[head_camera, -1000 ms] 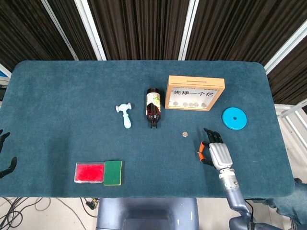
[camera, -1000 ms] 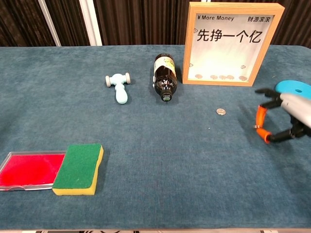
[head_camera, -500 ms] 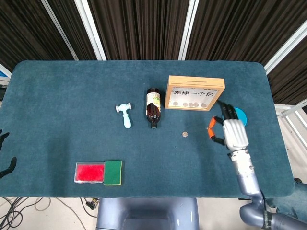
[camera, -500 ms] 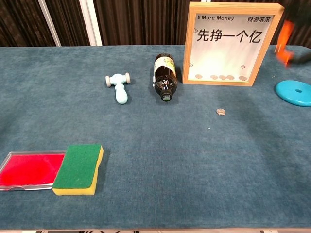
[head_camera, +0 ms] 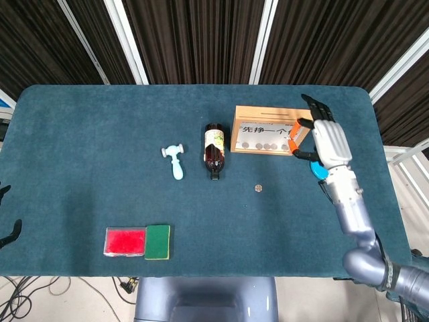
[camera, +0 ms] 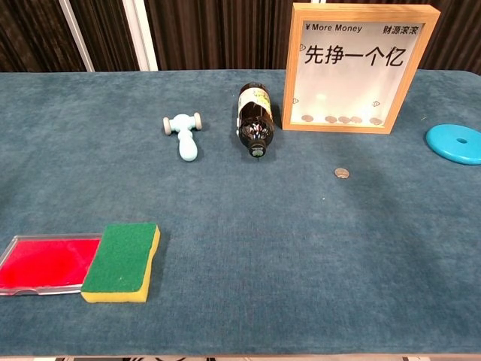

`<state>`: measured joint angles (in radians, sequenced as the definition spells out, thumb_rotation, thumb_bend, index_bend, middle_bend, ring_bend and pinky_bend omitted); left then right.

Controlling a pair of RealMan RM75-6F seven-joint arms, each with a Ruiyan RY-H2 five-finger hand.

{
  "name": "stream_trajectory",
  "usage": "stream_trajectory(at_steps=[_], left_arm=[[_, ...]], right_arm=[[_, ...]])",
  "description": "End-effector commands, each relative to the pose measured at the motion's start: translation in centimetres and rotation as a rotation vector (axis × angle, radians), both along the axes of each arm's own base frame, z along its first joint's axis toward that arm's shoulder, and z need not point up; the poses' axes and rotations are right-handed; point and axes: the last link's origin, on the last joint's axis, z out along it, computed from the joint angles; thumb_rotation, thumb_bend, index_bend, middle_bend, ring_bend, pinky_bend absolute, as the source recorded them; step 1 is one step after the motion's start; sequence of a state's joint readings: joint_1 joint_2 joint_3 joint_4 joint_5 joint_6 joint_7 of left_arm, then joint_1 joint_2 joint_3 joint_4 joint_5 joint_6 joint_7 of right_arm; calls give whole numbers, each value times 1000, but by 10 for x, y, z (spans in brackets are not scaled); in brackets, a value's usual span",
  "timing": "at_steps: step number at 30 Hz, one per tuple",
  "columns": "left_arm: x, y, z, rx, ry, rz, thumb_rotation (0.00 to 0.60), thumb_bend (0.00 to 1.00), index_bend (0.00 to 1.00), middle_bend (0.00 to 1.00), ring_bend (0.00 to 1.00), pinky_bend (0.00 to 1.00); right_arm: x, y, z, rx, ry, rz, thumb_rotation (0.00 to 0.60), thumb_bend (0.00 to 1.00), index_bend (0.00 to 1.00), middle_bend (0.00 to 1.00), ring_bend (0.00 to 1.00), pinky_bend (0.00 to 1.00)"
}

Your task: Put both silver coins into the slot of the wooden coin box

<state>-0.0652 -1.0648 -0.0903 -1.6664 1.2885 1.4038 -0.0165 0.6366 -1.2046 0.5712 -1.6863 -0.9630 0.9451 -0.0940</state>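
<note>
Over the box's [head_camera: 272, 129] right end, the right hand [head_camera: 326, 140] hangs with thumb and finger close together; I cannot tell if they pinch a coin. One coin [camera: 342, 173] lies on the table [camera: 248, 248], near the box. The left hand [head_camera: 8, 228] sits far left, fingers unclear.

Bright even overhead light, soft shadows, sharp pics
</note>
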Motion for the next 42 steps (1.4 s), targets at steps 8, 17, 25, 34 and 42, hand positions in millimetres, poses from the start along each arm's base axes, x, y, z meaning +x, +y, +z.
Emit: stream_trajectory(at_steps=[8, 17, 25, 34, 42], left_arm=[[-6, 4, -3, 0, 4, 58, 600, 396, 122, 0, 0, 0], [-10, 5, -4, 2, 12, 108, 600, 396, 122, 0, 0, 0], [-10, 6, -4, 2, 15, 125, 600, 396, 123, 0, 0, 0], [-10, 6, -3, 6, 7, 129, 600, 396, 131, 0, 0, 0], [-10, 6, -3, 9, -2, 124, 600, 396, 131, 0, 0, 0]], right_arm=[[16, -69, 17, 44, 99, -54, 600, 571, 813, 45, 0, 0], [15, -96, 19, 123, 157, -102, 600, 571, 813, 45, 0, 0], [17, -110, 21, 204, 143, -137, 600, 571, 813, 45, 0, 0], [19, -121, 12, 252, 174, -157, 600, 571, 813, 44, 0, 0], [16, -126, 7, 257, 188, -177, 600, 571, 813, 44, 0, 0]])
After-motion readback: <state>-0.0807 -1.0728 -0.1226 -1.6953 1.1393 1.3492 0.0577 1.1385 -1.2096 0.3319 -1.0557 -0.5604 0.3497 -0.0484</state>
